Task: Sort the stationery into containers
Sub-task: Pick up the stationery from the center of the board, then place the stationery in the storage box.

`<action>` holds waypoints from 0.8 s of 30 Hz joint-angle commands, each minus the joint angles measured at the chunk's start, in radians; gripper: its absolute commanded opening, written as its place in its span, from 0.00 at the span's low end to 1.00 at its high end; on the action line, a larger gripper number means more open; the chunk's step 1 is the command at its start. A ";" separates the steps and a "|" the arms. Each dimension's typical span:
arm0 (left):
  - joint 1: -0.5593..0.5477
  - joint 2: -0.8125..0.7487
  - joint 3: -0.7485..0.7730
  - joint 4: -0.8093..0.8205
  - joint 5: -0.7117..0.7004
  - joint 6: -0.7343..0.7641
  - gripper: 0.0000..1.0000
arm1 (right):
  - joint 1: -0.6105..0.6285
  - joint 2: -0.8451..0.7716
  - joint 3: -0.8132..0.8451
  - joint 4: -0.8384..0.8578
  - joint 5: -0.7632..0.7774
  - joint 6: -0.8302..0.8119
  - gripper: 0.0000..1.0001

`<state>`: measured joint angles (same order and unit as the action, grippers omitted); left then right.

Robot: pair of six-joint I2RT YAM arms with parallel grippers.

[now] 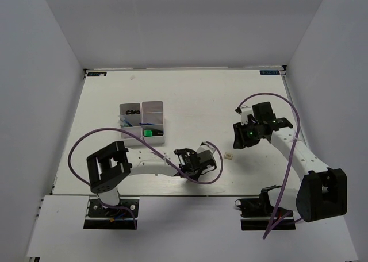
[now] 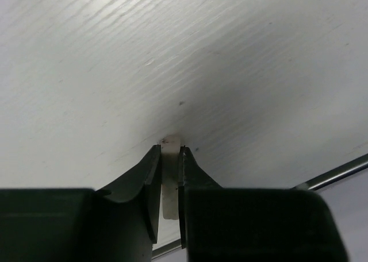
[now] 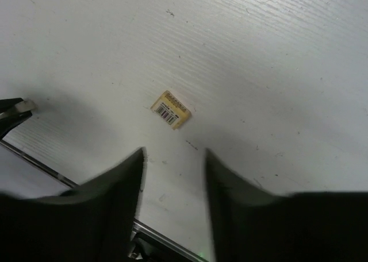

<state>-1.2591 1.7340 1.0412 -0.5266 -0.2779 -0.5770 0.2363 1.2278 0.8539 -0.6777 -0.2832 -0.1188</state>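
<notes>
Carrying the pinched block to the tray

Clear the white table (image 1: 201, 95) by rising straight up, then swing toward the white divided tray (image 1: 152, 102), centre-left in the overhead view and well apart from here. Hold firm with the left gripper (image 2: 169, 151), clenched on its catch at bottom centre of its wrist view. Hold the right gripper (image 3: 173, 154), parted and empty, out of that path. Mind the catch, a small whitish block (image 2: 170, 176), pinched by narrow sides only. Probably apt to twist if jerked, so release low over a compartment. Leave the tiny beige cube (image 3: 171, 110), mid-frame in the right wrist view, for later.
</notes>
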 commanded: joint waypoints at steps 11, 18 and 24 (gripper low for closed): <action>0.481 -0.691 -0.182 -0.147 -0.248 0.069 0.00 | -0.008 -0.024 -0.018 0.010 -0.060 -0.056 0.25; 0.788 -0.755 -0.271 0.049 -0.029 0.337 0.00 | -0.009 -0.019 -0.023 0.017 -0.060 -0.055 0.33; 0.929 -0.722 -0.263 0.151 0.250 0.634 0.00 | -0.012 -0.019 -0.026 0.018 -0.059 -0.055 0.33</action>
<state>-0.3725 1.0168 0.7620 -0.4690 -0.2001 -0.1345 0.2306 1.2224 0.8341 -0.6769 -0.3248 -0.1661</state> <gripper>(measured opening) 0.237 0.326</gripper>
